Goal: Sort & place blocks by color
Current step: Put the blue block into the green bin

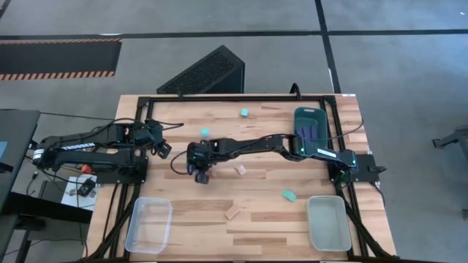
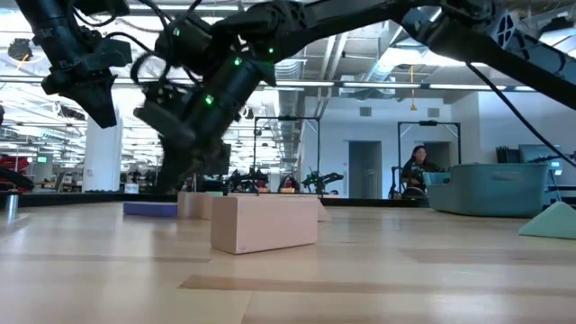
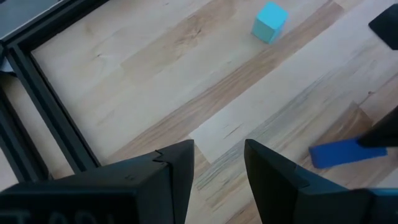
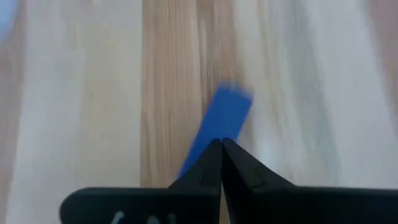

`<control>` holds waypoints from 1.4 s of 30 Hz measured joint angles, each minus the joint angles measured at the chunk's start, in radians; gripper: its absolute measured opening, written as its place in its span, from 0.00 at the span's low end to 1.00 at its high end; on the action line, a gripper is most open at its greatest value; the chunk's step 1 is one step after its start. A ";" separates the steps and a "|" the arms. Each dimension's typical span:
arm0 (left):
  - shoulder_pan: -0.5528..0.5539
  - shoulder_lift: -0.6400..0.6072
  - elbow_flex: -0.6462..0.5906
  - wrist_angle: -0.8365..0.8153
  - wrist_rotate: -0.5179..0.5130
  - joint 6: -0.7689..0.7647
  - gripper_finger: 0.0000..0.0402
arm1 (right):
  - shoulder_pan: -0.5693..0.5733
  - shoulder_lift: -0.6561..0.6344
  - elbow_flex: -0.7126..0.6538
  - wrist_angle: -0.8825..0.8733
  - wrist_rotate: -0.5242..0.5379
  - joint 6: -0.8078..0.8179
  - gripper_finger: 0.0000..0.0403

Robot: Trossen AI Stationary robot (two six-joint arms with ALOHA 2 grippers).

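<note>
Right gripper (image 1: pixel 202 175) is stretched far out over the table (image 1: pixel 263 219) toward the left arm's side, down low over a dark blue bar (image 4: pixel 217 127). In the right wrist view the two fingers meet tip to tip, fully closed, nothing between them; the bar lies flat on the wood just beyond the tips, its near end running under them, so it is not gripped. Bar's long axis runs slightly oblique to the gripper's forward line, leaning off to one side. My read: jaws have to open and straddle the bar across its narrow width, with a small wrist twist to square up. Left gripper (image 3: pixel 217 171) hovers just beside, fingers a narrow gap apart, empty; it sees the same bar near its fingertips, but the right one is nearer. Landmark is the dark teal tray (image 1: pixel 309 130), holding blue bars already: the loose bar sits well away from it, across the table. Teal cube (image 1: pixel 205 132) lies near the bar on the side away from the clear bin.
</note>
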 joint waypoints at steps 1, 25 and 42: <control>0.000 0.000 0.000 0.000 0.000 0.000 0.32 | 0.002 -0.002 0.001 0.024 0.002 -0.003 0.07; 0.000 0.000 0.000 0.000 0.010 -0.013 0.32 | 0.018 0.051 -0.014 0.048 0.033 0.015 0.59; 0.000 0.000 0.000 0.011 0.010 -0.068 0.32 | -0.043 -0.070 0.004 -0.032 -0.024 0.070 0.24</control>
